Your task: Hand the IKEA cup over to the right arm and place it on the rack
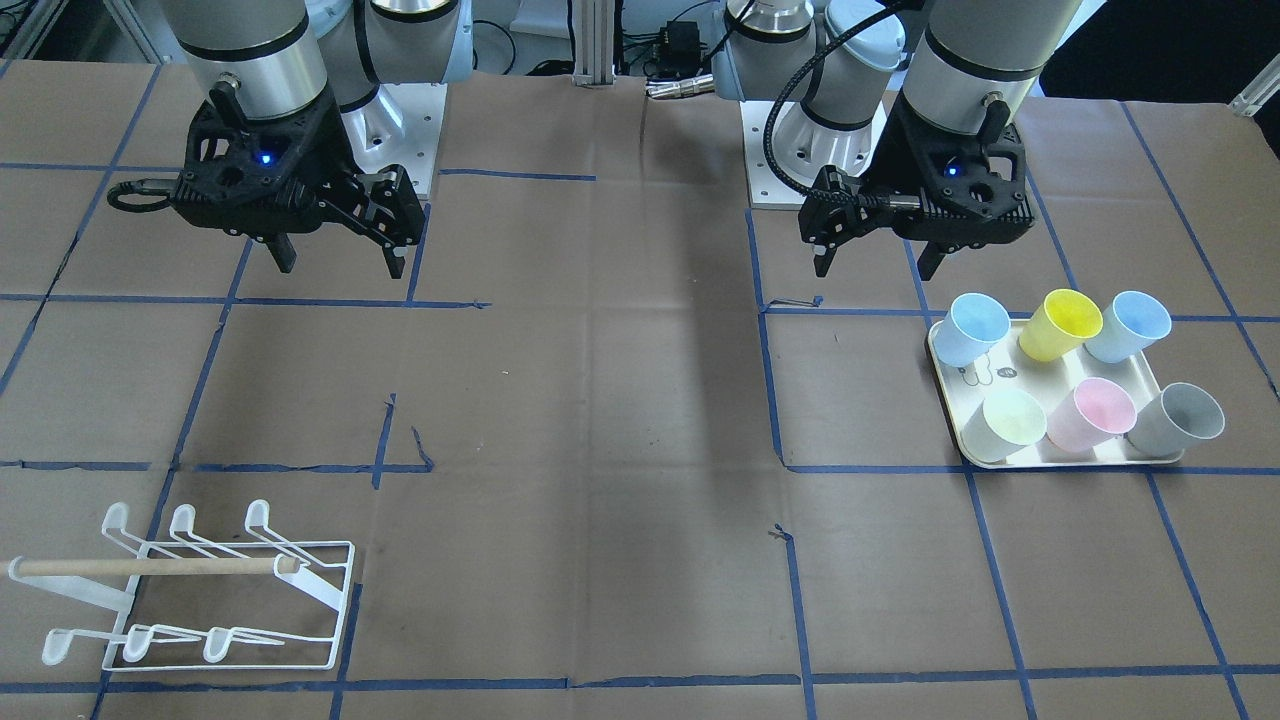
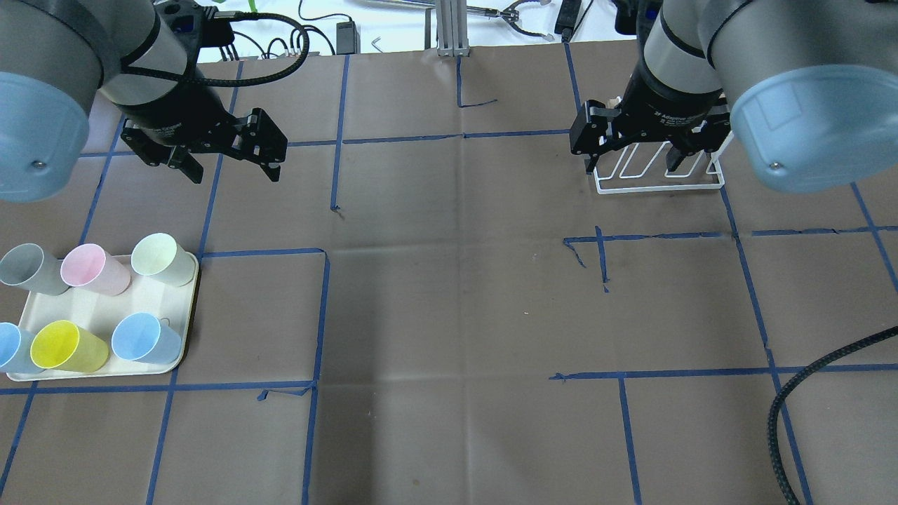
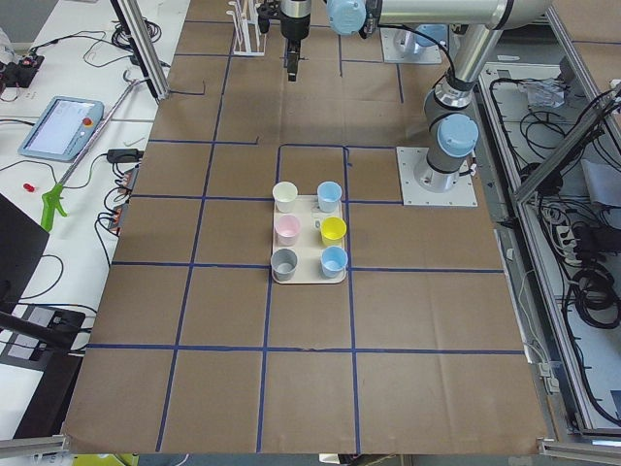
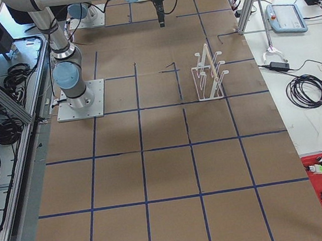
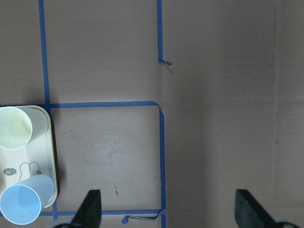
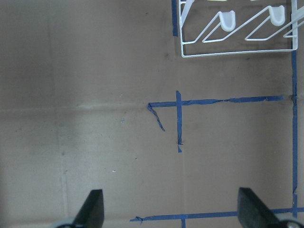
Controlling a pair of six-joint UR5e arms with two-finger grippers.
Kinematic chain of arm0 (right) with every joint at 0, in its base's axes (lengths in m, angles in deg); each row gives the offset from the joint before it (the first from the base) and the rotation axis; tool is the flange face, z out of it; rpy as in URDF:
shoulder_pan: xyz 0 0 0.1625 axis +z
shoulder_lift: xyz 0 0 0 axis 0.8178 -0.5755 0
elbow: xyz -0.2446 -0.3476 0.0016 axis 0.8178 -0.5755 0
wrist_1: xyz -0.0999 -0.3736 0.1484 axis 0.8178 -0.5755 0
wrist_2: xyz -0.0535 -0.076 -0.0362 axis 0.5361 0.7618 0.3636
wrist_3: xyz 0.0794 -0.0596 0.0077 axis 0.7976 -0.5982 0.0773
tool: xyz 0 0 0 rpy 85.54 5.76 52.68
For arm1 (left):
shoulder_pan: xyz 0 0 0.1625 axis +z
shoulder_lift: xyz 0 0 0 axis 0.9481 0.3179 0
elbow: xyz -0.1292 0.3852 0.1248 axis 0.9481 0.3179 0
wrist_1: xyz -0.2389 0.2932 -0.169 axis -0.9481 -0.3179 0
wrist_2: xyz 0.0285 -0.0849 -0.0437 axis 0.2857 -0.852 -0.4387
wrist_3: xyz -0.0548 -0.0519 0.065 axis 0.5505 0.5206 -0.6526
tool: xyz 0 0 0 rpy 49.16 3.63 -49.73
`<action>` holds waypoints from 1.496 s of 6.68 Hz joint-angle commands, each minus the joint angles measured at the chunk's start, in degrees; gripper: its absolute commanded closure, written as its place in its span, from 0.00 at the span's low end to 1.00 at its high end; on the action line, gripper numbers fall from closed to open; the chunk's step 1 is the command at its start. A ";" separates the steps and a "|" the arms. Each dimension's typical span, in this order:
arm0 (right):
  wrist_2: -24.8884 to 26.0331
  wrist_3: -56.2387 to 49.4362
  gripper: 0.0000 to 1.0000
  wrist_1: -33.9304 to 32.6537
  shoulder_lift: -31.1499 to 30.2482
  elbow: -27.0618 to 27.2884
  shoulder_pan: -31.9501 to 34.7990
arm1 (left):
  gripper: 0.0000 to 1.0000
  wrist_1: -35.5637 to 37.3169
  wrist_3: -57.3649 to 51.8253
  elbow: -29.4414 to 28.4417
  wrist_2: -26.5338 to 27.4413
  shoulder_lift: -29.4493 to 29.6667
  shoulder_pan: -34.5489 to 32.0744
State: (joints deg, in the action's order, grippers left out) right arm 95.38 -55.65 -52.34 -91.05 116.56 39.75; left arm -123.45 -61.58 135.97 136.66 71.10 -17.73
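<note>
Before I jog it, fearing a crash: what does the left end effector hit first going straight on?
Probably the bare table beside the tray: the left end effector points down, clear of the cups.

Blue tape (image 1: 450, 684) grids the brown paper (image 1: 600, 400); white benches (image 3: 97, 39) flank it.

The right arm (image 2: 684, 63) is hiding most of the rack (image 2: 659, 187) in the overhead view; the right wrist view's top edge is cropping it too.

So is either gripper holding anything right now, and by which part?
Nothing is held: the left gripper and the right gripper are both open and empty.
</note>
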 commanded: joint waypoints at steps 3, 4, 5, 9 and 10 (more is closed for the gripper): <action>0.00 0.11 0.00 0.00 0.03 0.12 0.04 | 0.00 0.00 -4.92 1.99 0.09 -0.82 6.18; 0.00 -0.06 0.00 -0.26 0.03 0.20 0.04 | 0.00 -0.09 -8.78 2.08 0.18 -0.74 10.92; 0.00 -0.07 0.00 -2.35 0.11 0.29 0.04 | 0.00 -0.09 -14.65 2.43 0.00 -0.56 14.88; -4.19 -3.65 0.00 -11.66 1.78 1.25 -0.13 | 0.01 8.03 -26.92 7.76 -0.35 2.06 23.53; -5.87 -3.67 0.00 -14.73 1.61 2.74 -0.22 | 0.01 14.70 -26.92 11.27 -0.26 4.16 23.54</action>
State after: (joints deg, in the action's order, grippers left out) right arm 91.74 -58.65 -63.53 -89.48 117.90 39.62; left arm -115.50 -87.90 143.67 136.29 73.24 5.46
